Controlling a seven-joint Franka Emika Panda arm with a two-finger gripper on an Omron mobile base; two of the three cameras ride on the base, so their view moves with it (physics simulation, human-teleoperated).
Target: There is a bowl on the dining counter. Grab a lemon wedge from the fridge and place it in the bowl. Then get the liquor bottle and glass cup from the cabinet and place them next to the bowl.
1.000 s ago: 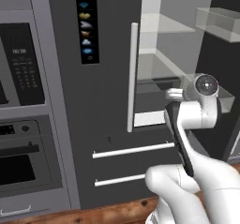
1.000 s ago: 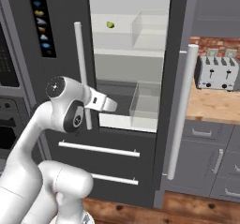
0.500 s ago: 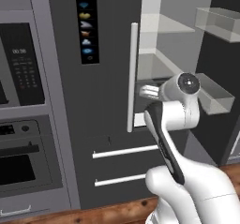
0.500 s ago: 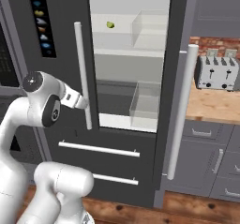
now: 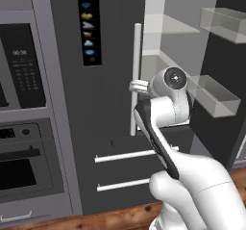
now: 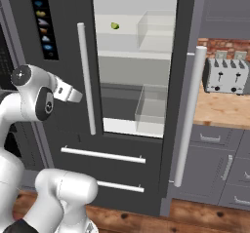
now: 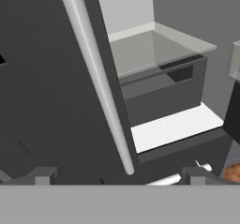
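Small yellow-green lemon wedge (image 6: 114, 26) sits on the open fridge's (image 6: 141, 76) white upper shelf; fingers (image 7: 117, 175) spread wide, empty

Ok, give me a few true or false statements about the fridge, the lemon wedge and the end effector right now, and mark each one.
1. The fridge has its right door open. True.
2. The lemon wedge sits on an upper shelf inside the fridge. True.
3. The end effector is closed on the lemon wedge. False: it is open, holds nothing, and is in front of the left door, near the handle.
4. A toaster stands on the counter right of the fridge. True.
5. The lemon wedge lies in the clear bin low in the fridge. False: it is on the shelf well above that bin.
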